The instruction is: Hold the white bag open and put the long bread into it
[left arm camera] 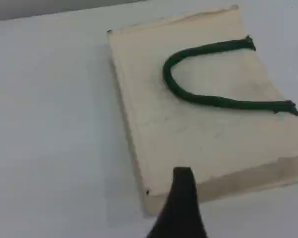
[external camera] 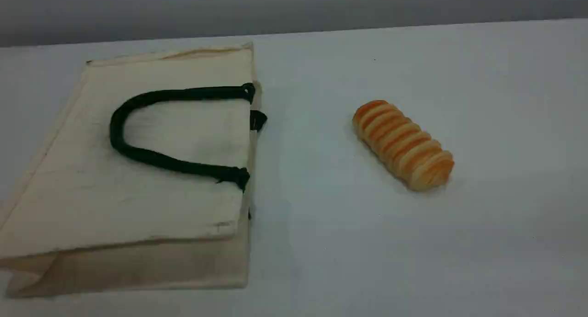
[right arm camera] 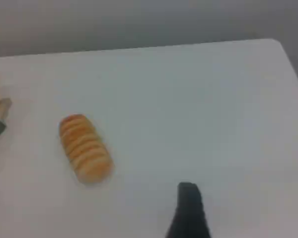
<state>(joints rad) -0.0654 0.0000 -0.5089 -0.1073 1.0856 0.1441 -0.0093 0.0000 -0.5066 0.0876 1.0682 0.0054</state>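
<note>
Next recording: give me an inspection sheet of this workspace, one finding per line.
Surface: white table, bare apart from two things.
Job's things: white bag lies flat, mouth closed and facing the long bread, its green rope handle resting on top. The bread lies apart from the bag, untouched.
Clutter: nothing seen.
Grippers: left gripper above the bag's corner, right gripper above bare table; jaws closed, nothing held.
Cables: nothing seen.
Surroundings: plain grey wall behind the table.
</note>
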